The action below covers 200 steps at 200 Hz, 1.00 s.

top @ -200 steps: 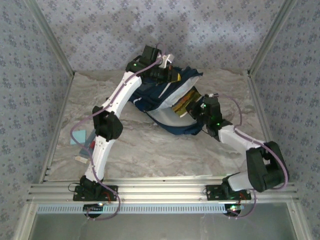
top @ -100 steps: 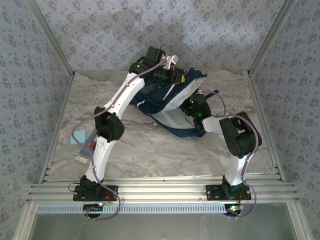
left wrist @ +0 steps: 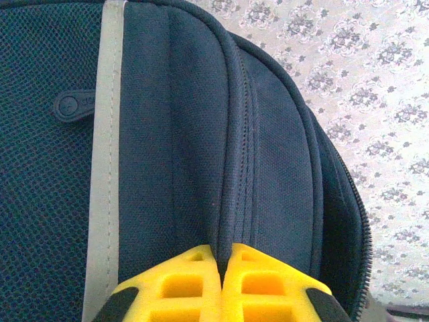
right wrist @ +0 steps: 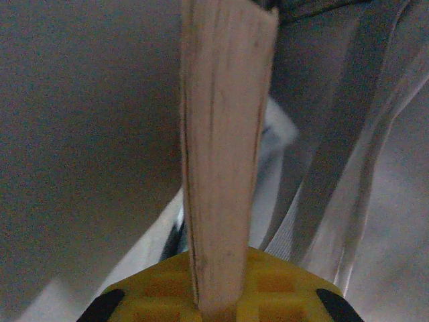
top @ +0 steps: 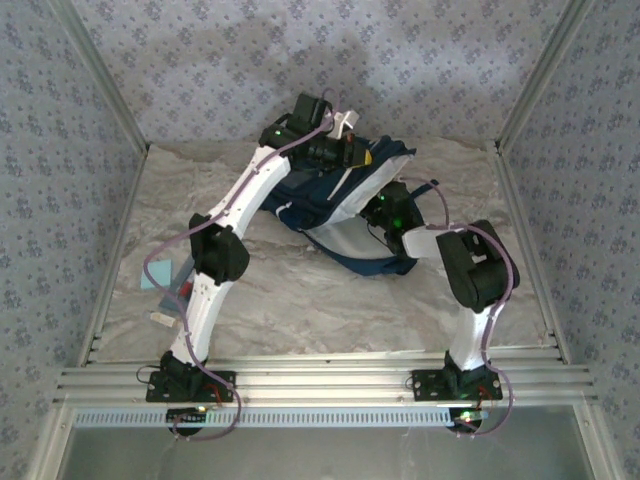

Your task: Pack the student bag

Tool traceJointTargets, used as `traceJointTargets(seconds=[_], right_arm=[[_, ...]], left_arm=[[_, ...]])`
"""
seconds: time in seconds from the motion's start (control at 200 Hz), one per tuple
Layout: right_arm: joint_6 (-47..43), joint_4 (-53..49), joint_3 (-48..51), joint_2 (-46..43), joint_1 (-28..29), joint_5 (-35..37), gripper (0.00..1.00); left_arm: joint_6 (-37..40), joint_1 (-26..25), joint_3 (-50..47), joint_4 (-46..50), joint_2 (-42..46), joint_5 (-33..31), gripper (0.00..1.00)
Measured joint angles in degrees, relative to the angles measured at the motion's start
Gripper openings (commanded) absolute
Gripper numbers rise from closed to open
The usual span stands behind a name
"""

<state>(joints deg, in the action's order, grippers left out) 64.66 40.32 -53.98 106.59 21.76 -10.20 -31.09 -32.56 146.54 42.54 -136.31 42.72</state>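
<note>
Right wrist view has the right gripper (right wrist: 218, 298) clamped on a book (right wrist: 224, 134) inside the student bag (top: 305, 195), lying at the far middle of the table (top: 300, 295); the left gripper (left wrist: 221, 268) pinches the bag's fabric, holding it open. Packing step; next, push the book deeper and let go

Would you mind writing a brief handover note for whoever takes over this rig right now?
Left gripper: shut on a seam fold of the student bag, holding its top up.
Right gripper: shut on a thin book, within the bag's pale lining.
Done: book is in the opening.
Left to do: release it and withdraw; a light blue item lies on the table beside the left arm, possibly next.
</note>
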Motion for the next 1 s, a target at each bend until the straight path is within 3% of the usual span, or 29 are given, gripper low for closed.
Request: traceJointTargets(seconds=[0.22,0.375,0.435,0.675,0.79,0.999], right_arm=[[4.7,-5.8,-2.7,-2.0,-2.3,-1.2,0.00],[6.6,-5.9,-5.2,0.5,-2.6,-2.3,0.06],[7.6,-4.5,-6.0,2.6,-2.6,-3.1,0.12],[8.8,-3.2,-6.8,6.3,-2.7,-4.3,0.55],[7.5,-4.1,-5.4,4.2,-2.8,-4.2,0.64],[3.4,-11.4,-1.9,-6.5,-5.3,-6.2,0.70]], left_arm=[[-0.1,0.3,0.0,-0.4,0.0,0.2,0.00],[-0.1,0.3,0.0,-0.4,0.0,0.0,0.00],[-0.1,0.6,0.0,-0.4,0.0,-0.4,0.01],[-0.1,1.4,0.0,-0.4,0.0,-0.9,0.01],[-0.1,1.4,0.0,-0.4,0.0,-0.7,0.01],[-0.1,2.0,0.0,-0.4,0.0,0.0,0.01]])
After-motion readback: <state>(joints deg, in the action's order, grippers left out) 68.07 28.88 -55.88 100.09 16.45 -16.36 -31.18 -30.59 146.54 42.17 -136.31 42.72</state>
